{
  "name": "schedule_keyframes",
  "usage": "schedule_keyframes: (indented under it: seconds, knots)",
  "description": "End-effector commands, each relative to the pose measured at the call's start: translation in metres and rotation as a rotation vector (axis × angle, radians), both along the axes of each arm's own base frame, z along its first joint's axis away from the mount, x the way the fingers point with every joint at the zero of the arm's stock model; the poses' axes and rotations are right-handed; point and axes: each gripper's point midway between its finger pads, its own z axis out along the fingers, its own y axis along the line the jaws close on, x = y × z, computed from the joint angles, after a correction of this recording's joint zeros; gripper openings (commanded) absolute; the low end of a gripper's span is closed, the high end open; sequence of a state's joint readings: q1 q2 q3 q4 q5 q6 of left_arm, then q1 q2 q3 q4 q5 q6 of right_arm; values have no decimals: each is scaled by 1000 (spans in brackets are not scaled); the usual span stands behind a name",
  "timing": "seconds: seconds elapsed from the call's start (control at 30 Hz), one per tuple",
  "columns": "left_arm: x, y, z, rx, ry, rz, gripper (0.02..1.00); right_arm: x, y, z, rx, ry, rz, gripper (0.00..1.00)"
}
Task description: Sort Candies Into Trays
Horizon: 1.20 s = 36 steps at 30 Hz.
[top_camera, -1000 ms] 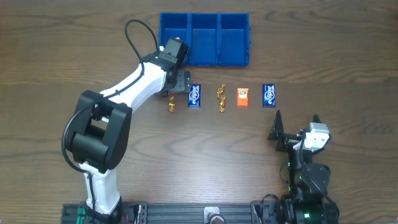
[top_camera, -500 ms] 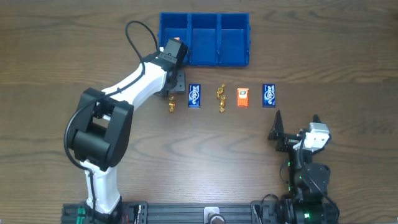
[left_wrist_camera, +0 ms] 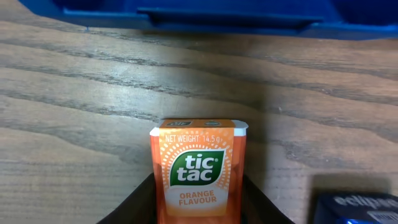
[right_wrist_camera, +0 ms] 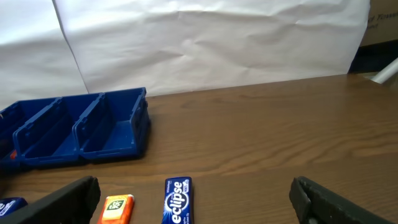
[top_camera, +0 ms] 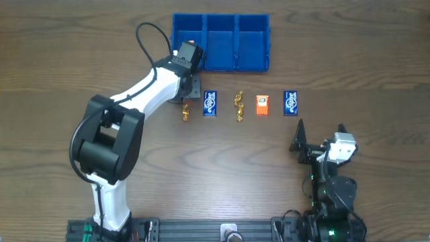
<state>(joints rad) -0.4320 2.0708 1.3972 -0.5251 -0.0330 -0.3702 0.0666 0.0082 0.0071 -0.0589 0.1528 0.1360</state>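
My left gripper (top_camera: 190, 91) hangs just in front of the blue three-compartment tray (top_camera: 220, 42), near its left end. It is shut on a small orange candy box (left_wrist_camera: 198, 171), held upright between the dark fingers (left_wrist_camera: 134, 206) above the wood. A blue candy pack (left_wrist_camera: 354, 208) lies beside it. On the table lie a row of candies: a gold wrapped candy (top_camera: 186, 114), a blue pack (top_camera: 210, 103), two gold candies (top_camera: 239, 107), a second orange box (top_camera: 262, 105) and another blue pack (top_camera: 290, 103). My right gripper (top_camera: 318, 136) is open near the front right, away from them.
The tray (right_wrist_camera: 74, 127) has its compartments open toward the arms. Bare wooden table (top_camera: 349, 74) extends on both sides of the candy row. A white sheet (right_wrist_camera: 211, 43) backs the table's far edge.
My left gripper has closed on the orange box. The right arm has kept still.
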Motion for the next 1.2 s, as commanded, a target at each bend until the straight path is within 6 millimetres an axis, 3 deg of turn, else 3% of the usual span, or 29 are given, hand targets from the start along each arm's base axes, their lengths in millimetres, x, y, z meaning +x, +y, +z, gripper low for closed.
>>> schedule_keyframes:
  seconds: [0.03, 0.13, 0.23, 0.33, 0.53, 0.6, 0.73, 0.87, 1.1, 1.2]
  knots:
    - [17, 0, 80, -52, -179, 27, 286, 0, -2, 0, -11, 1, -7, 998]
    - [31, 2, 142, -36, -343, 35, 288, 0, -2, 0, -11, 1, -7, 998]
    - [60, -4, 202, -27, -491, 2, 290, 0, -2, 0, -11, 1, -7, 998]
    - [90, 1, 222, -27, -540, 28, 288, 0, -2, 0, -11, 1, -7, 998]
    - [124, -3, 182, -46, -474, 17, 292, 0, -2, 0, -11, 1, -7, 996]
    - [129, -3, 157, -43, -430, 15, 299, 0, -2, 0, -11, 1, -7, 998]
    - [131, -3, 127, -42, -373, 12, 308, 0, -2, 0, -10, 1, -7, 998]
    - [132, -5, 114, -47, -354, 7, 308, 0, -2, 0, -11, 1, -7, 998]
    - [133, -5, 113, -45, -356, 3, 323, 0, -2, 0, -11, 1, -7, 998]
    - [133, -5, 113, -41, -358, -4, 389, 0, -2, 0, -11, 1, -7, 998]
